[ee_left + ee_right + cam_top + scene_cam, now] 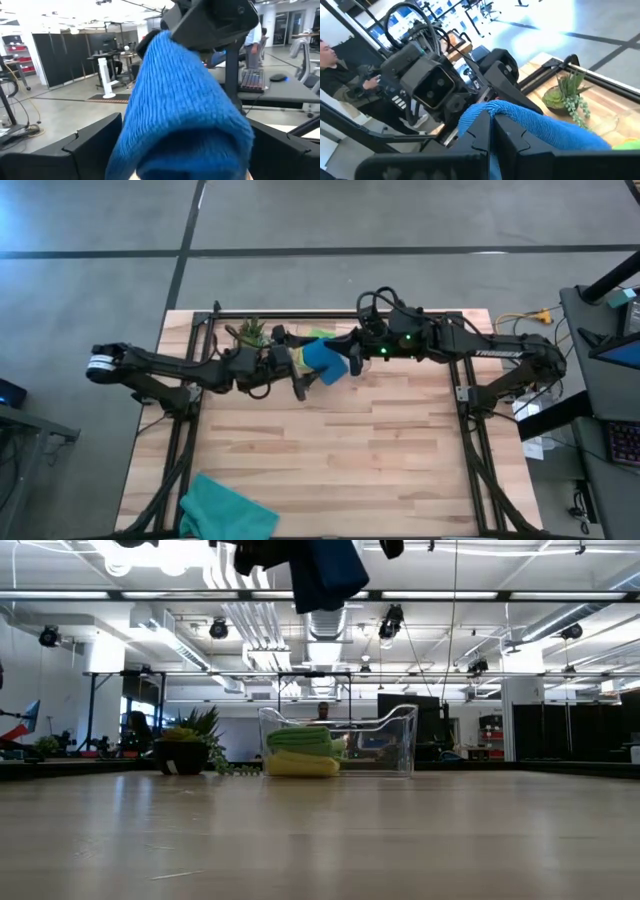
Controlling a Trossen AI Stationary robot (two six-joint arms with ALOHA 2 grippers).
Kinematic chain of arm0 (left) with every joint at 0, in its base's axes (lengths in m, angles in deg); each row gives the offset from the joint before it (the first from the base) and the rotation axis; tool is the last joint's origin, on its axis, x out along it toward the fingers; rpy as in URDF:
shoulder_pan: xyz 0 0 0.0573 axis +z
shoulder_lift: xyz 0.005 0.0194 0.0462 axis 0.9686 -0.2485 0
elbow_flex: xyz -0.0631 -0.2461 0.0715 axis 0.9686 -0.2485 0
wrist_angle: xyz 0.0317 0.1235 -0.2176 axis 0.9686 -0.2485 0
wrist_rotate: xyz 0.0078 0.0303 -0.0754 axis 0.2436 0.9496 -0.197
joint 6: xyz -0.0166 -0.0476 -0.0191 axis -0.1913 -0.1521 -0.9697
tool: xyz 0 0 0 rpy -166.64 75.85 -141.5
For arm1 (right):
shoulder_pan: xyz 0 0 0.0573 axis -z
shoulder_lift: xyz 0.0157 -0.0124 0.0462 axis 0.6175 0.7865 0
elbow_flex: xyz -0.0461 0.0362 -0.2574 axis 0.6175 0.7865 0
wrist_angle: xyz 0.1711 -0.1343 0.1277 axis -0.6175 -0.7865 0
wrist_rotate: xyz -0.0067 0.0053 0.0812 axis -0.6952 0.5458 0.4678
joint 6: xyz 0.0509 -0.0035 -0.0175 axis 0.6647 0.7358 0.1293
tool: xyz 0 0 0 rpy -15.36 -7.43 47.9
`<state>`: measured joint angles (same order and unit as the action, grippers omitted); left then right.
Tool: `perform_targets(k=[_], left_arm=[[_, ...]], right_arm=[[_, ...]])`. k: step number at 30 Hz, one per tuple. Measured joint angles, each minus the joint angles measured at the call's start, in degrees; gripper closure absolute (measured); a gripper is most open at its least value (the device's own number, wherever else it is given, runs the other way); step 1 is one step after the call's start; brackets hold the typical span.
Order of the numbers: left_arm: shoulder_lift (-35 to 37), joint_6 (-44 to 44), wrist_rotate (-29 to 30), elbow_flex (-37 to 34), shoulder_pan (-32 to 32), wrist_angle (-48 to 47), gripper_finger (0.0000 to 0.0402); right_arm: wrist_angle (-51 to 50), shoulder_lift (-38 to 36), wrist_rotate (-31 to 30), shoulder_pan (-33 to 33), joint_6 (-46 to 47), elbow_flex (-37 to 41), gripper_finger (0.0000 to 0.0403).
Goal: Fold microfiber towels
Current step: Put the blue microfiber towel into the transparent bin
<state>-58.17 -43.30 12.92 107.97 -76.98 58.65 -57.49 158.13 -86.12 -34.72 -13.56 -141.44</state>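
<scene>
Both grippers hold the folded blue towel (325, 360) high over the table's far middle; in the low view it hangs at the top (325, 575). My left gripper (300, 377) comes at it from the left and my right gripper (352, 362) from the right. Under it, at the far edge, the clear bin (400, 740) holds the folded lime green towel (300, 738) resting on the yellow towel (300, 764). The teal towel (225, 510) lies crumpled at the table's near left edge. My left gripper has the blue towel's thick folded bundle (185, 125) between its two fingers (95, 145), in several layers. The towel hides the fingertips. The bundle is lifted clear of the table. My right gripper pinches a folded edge of the blue towel (502, 112) between its two fingers (480, 132), coming from the table's right. The towel is clear of the table and drapes away from the fingers toward the left gripper.
A small potted plant (250, 332) stands at the far edge, left of the bin. A person (335, 65) sits beyond the table. The bare wooden tabletop (380, 450) spreads across the middle and near right.
</scene>
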Motion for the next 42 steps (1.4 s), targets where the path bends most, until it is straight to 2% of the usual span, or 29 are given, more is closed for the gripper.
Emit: perform_targets(k=[10,15,22,27,42], left_arm=[[0.6,-0.2,0.0,-0.1,0.0,0.3,0.0047],[0.6,-6.2,0.4,-0.1,0.4,0.4,0.0047],[0.1,-6.5,0.5,-0.1,0.5,0.3,0.0053],[-0.2,-6.5,0.5,-0.1,0.5,0.3,0.0086],[-0.1,-6.5,0.5,-0.1,0.5,0.3,0.0225]], right_arm=[[0.3,0.0,1.9,0.0,-0.9,-2.2,0.0394],[0.3,0.1,2.0,0.0,-1.1,-2.7,0.0394],[0.7,0.1,2.0,0.0,-1.1,-3.6,0.0394],[1.1,0.0,2.1,0.0,-1.5,-4.2,0.0394],[1.0,0.0,2.1,0.0,-2.0,-4.6,0.0394]])
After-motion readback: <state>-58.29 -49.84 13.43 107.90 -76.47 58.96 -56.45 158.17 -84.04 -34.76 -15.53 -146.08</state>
